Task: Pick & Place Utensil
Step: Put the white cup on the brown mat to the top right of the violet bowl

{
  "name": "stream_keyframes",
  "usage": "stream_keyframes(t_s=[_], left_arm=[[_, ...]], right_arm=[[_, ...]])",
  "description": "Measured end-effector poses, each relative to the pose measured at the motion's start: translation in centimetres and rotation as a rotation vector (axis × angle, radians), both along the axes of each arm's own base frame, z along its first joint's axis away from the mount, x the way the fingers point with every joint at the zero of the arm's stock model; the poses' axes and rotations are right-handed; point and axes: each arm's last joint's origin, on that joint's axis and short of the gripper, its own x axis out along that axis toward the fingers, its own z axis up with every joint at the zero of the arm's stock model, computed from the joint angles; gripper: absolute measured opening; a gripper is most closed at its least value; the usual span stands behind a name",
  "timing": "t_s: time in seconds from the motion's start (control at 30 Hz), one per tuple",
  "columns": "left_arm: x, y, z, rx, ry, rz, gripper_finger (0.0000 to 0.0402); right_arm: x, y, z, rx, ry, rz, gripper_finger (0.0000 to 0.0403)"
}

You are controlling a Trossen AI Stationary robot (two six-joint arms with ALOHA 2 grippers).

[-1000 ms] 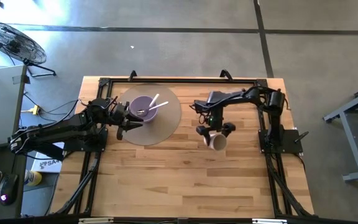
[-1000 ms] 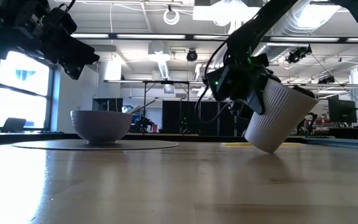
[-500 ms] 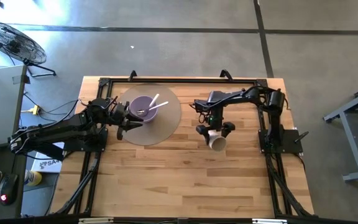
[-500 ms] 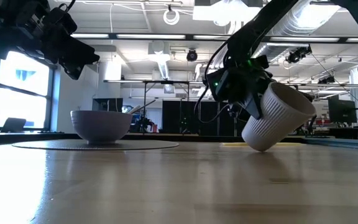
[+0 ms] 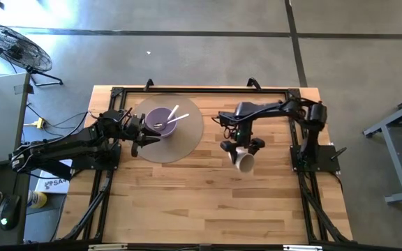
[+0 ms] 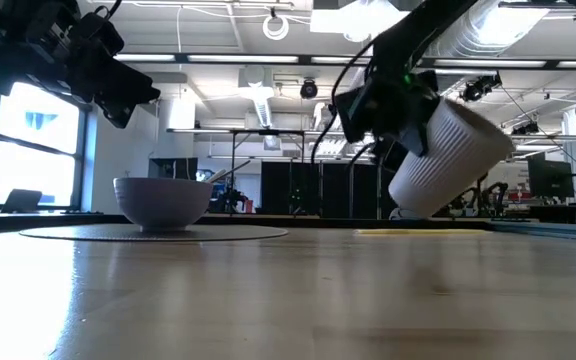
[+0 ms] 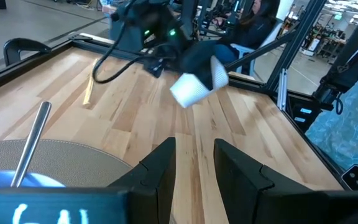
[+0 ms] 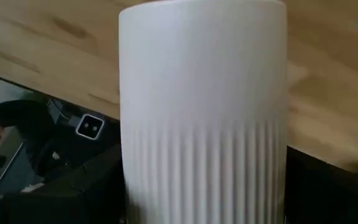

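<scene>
Beside the round grey mat (image 5: 165, 129), on its right, the right hand (image 5: 241, 144) is seen over the bare wood of the desk (image 5: 208, 195). A white ribbed cup (image 6: 448, 160) is gripped between its fingers, which stand wide around the cup's body. The cup is tilted, with its upper end leaning away from the mat and its lower end pointing down and toward the mat's side. In the low view the cup is clear of the desk surface, with a gap under it. In the right wrist view the ribbed wall of the cup (image 8: 204, 124) fills most of the picture, and the wood of the desk is seen behind it.

On the mat a purple bowl (image 5: 162, 120) is placed, a little left of the mat's middle. Two pale utensils (image 5: 175, 116) are lying in the bowl, with their handles leaning out over its rim on the side toward the cup. In the left wrist view one metal handle (image 7: 33, 140) is seen rising from the bowl.

At the left edge of the mat the left hand (image 5: 145, 137) is held above the desk, close to the bowl but not touching it. Its two dark fingers (image 7: 160, 171) are kept narrowly apart, and nothing is held between them. The cup is well apart from the bowl.
</scene>
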Motion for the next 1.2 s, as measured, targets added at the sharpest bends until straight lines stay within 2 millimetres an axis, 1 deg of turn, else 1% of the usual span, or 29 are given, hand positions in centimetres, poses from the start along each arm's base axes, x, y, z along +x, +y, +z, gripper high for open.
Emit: stream_keyframes(t_s=[0.13, 0.27, 0.37, 0.47, 0.63, 0.73, 0.83, 0.93, 1.07, 1.2], left_arm=[[0.0, 0.0, 0.0, -0.001, 0.002, -0.001, 0.0106], [0.0, 0.0, 0.0, -0.001, 0.002, -0.004, 0.0106], [0.0, 0.0, 0.0, 0.001, -0.003, -0.004, 0.0106], [0.0, 0.0, 0.0, 0.001, -0.003, -0.003, 0.0106], [0.0, 0.0, 0.1, 0.002, -0.005, -0.003, 0.0106], [0.0, 0.0, 0.0, 0.002, -0.005, -0.003, 0.0106], [0.0, 0.0, 0.1, 0.005, -0.006, -0.003, 0.0106], [0.0, 0.0, 0.1, 0.010, -0.006, -0.002, 0.0106], [0.0, 0.0, 0.1, 0.010, -0.006, -0.001, 0.0106], [0.0, 0.0, 0.1, 0.010, -0.006, -0.001, 0.0106]], right_arm=[[-0.8, 2.0, 1.7, -0.017, 0.068, 0.044, 0.0320], [-1.6, 4.8, 2.9, -0.047, 0.157, 0.131, 0.0320], [-2.3, 6.5, 3.3, -0.040, 0.259, 0.186, 0.0319], [-3.1, 7.3, 3.2, -0.062, 0.337, 0.254, 0.0319], [-4.9, 7.5, 1.4, -0.045, 0.423, 0.297, 0.0319], [-6.3, 7.7, 0.0, -0.002, 0.459, 0.321, 0.0319], [-7.4, 7.7, -0.9, 0.025, 0.484, 0.343, 0.0319], [-8.0, 7.7, -1.6, 0.041, 0.489, 0.343, 0.0320], [-8.9, 7.9, -2.4, 0.055, 0.503, 0.347, 0.0332], [-9.1, 8.2, -3.4, 0.040, 0.464, 0.351, 0.0335]])
